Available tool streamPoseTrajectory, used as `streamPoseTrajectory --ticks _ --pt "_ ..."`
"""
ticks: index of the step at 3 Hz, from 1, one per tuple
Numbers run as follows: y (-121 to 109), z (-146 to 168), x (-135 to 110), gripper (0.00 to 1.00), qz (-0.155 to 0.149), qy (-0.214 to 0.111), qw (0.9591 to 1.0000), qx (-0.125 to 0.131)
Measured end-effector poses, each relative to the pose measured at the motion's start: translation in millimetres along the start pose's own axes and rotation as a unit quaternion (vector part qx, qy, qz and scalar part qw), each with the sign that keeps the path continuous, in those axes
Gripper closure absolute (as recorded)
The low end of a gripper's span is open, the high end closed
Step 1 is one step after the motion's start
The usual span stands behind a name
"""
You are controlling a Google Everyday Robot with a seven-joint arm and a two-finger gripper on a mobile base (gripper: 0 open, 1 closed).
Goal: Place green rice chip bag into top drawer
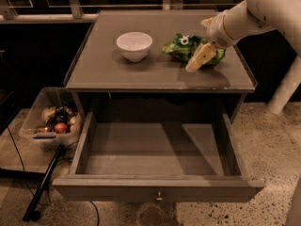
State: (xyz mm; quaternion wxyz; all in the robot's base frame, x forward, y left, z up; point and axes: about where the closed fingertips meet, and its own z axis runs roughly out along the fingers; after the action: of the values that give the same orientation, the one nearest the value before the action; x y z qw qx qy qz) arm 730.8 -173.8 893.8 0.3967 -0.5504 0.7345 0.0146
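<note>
The green rice chip bag (180, 47) lies crinkled on the right half of the grey cabinet top (103, 69), to the right of the white bowl. My gripper (199, 59) comes in from the upper right on a white arm and sits over the bag's right end, hiding that part. I cannot tell whether it touches the bag. The top drawer (155, 189) is pulled fully open below the cabinet top. Its inside is bare, and a small round knob shows on its front panel.
A white bowl (134, 45) stands on the cabinet top, left of the bag. A clear plastic bin (51, 121) with assorted items sits on the floor to the left. A black pole (42, 185) leans by the drawer's left corner. A white post (286, 86) stands at the right.
</note>
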Motion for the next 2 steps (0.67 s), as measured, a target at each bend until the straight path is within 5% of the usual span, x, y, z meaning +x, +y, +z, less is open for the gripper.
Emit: streamPoseTrajectory --ticks 1,2 --pt "-2.3 16.2 7.4 0.00 0.008 0.017 0.9998 -0.006" --pt "-2.4 16.8 7.6 0.18 0.008 0.017 0.9998 -0.006"
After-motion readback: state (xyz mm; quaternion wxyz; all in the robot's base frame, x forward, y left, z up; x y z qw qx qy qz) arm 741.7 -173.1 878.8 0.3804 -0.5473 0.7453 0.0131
